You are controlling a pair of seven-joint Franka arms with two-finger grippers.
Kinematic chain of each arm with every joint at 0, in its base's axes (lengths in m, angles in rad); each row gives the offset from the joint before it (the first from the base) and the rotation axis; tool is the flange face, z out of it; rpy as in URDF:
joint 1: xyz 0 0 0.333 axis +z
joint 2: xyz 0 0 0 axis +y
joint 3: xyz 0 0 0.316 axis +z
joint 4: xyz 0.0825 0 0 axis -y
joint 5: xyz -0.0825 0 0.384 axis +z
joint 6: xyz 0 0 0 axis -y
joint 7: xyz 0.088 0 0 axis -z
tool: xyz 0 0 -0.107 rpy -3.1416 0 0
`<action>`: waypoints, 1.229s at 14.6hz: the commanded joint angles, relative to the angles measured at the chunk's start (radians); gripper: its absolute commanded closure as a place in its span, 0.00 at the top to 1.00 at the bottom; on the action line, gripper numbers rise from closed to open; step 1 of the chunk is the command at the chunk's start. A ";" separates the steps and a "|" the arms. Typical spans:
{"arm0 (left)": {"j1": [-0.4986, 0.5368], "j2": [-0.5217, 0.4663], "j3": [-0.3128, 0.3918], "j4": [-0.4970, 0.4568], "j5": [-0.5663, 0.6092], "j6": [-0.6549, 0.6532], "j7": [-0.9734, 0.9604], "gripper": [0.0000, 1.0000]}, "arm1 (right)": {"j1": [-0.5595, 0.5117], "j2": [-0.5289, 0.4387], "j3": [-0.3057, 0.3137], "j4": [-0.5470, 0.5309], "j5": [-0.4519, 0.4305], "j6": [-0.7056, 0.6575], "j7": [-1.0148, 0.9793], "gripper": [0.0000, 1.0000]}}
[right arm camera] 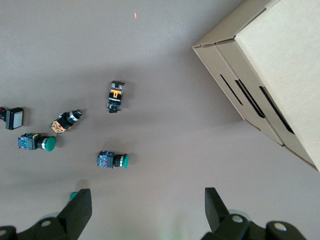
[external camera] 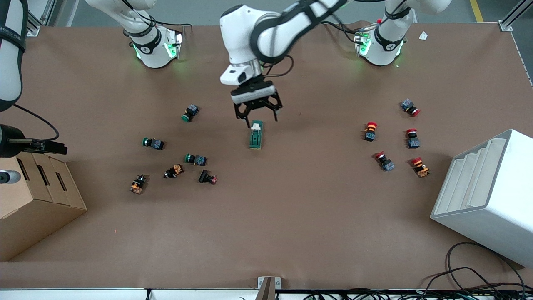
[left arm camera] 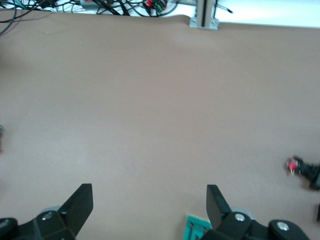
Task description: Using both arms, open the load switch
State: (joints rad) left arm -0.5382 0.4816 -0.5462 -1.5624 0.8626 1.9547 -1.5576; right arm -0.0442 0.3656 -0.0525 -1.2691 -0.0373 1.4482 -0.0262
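The load switch (external camera: 255,134) is a dark-green block with a white tab, lying in the middle of the table. My left gripper (external camera: 256,116) hangs open high above the end of it with the white tab, reaching in from its base (external camera: 379,46). The left wrist view shows only a green corner of the switch (left arm camera: 197,230), beside one finger of the open left gripper (left arm camera: 150,189). My right gripper (right arm camera: 147,195) is open and holds nothing, high over the table between the green buttons and the cardboard box. The right arm (external camera: 9,54) shows at the view's edge.
Green-capped buttons (external camera: 152,143) and orange-and-black parts (external camera: 137,184) lie toward the right arm's end. Red-capped buttons (external camera: 369,131) lie toward the left arm's end. A cardboard box (external camera: 33,200) and a white stepped bin (external camera: 487,187) stand at opposite ends.
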 commanded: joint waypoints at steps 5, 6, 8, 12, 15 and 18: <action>0.277 -0.110 -0.006 0.042 -0.289 -0.025 0.387 1.00 | 0.000 -0.052 0.028 0.002 0.019 -0.087 0.002 1.00; 0.318 -0.112 -0.006 0.053 -0.309 -0.040 0.425 1.00 | 0.000 -0.065 0.028 0.002 0.027 -0.092 0.005 1.00; 0.392 -0.115 -0.008 0.082 -0.368 -0.065 0.522 1.00 | 0.001 -0.103 0.026 -0.009 0.027 -0.120 0.011 1.00; 0.529 -0.142 0.000 0.137 -0.471 -0.132 0.778 1.00 | 0.003 -0.207 0.025 -0.120 0.027 -0.109 0.008 1.00; 0.532 -0.204 0.130 0.131 -0.565 -0.142 0.989 1.00 | 0.004 -0.302 0.025 -0.222 0.027 -0.057 0.006 1.00; 0.531 -0.270 0.256 0.128 -0.689 -0.180 1.227 1.00 | 0.007 -0.411 0.022 -0.326 0.024 -0.014 0.006 1.00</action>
State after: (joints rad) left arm 0.0009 0.2752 -0.3586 -1.4161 0.2448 1.8124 -0.4576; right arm -0.0396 0.0775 -0.0297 -1.4570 -0.0233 1.3838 -0.0255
